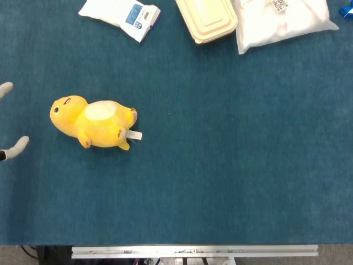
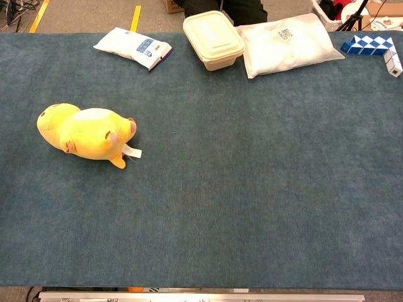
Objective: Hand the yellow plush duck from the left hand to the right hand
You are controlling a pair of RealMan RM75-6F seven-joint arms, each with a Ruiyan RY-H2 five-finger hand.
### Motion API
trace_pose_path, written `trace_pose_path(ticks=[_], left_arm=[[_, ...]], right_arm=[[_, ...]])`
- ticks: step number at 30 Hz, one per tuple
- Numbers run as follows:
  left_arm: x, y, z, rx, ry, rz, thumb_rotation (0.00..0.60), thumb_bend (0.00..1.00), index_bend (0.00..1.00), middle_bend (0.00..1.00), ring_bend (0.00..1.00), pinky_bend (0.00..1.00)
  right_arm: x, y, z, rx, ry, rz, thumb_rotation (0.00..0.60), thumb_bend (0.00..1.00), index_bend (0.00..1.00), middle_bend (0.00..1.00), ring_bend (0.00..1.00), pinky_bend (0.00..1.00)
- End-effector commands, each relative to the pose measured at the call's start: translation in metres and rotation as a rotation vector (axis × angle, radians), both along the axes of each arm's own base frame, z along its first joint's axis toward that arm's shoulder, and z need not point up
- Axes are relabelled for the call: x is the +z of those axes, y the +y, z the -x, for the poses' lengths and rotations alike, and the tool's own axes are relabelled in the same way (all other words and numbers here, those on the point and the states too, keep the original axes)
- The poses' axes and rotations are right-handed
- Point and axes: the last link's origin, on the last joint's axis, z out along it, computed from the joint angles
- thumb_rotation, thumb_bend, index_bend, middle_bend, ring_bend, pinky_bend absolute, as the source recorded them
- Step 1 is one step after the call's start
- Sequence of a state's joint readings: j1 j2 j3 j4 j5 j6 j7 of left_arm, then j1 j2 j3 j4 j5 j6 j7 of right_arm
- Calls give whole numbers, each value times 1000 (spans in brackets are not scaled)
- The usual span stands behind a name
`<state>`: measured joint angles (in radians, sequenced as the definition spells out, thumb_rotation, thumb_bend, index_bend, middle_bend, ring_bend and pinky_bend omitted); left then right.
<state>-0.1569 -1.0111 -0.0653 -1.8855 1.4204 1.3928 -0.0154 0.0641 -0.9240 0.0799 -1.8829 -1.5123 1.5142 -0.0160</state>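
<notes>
The yellow plush duck (image 1: 94, 122) lies on its back on the blue table (image 1: 220, 165), head to the left, a white tag at its tail end. It also shows at the left in the chest view as the duck (image 2: 85, 133). Only two pale fingertips (image 1: 16, 147) of my left hand (image 1: 8, 121) show at the left edge of the head view, spread apart and holding nothing, a short way left of the duck. The chest view shows no hand. My right hand appears in neither view.
Along the far edge lie a white packet with a blue label (image 1: 122, 15), a beige lidded box (image 1: 207, 19) and a white plastic bag (image 1: 282, 19). A blue-and-white folding puzzle (image 2: 373, 47) sits at the far right. The table's metal front rail (image 1: 193, 252) runs below.
</notes>
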Motion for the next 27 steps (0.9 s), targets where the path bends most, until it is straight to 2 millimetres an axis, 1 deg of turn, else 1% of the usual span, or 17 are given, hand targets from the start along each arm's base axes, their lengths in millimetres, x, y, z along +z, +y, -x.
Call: trace_pose_path(ticks=[1, 5, 8, 14, 19, 22, 27], left_arm=[[-1, 0, 0, 0, 0, 4, 600, 202, 129, 26, 0, 103], [-3, 1, 2, 3, -1, 13, 600, 201, 129, 27, 0, 103], [-2, 3, 2, -5, 6, 24, 600, 201, 129, 28, 0, 103], [-4, 15, -2, -60, 27, 97, 600, 202, 129, 28, 0, 103], [-9, 28, -1, -96, 57, 213, 600, 201, 129, 28, 0, 103], [-17, 44, 3, -111, 112, 331, 600, 201, 128, 28, 0, 103], [-28, 66, 6, -126, 168, 414, 600, 201, 123, 22, 0, 103]], right_arm=[[0, 1, 0, -2, 1, -3, 600, 21, 254, 307, 183, 230], [-1, 1, 1, -7, -4, -4, 600, 21, 254, 306, 183, 230], [2, -1, -1, 3, -5, 12, 600, 22, 254, 307, 183, 230], [9, -9, -5, 13, 1, 48, 600, 21, 254, 306, 183, 230], [13, -12, -8, 23, -3, 65, 600, 21, 254, 306, 183, 230], [11, -11, -9, 23, -3, 56, 600, 22, 254, 307, 183, 230], [10, -7, -8, 12, -9, 50, 600, 21, 254, 307, 183, 230]])
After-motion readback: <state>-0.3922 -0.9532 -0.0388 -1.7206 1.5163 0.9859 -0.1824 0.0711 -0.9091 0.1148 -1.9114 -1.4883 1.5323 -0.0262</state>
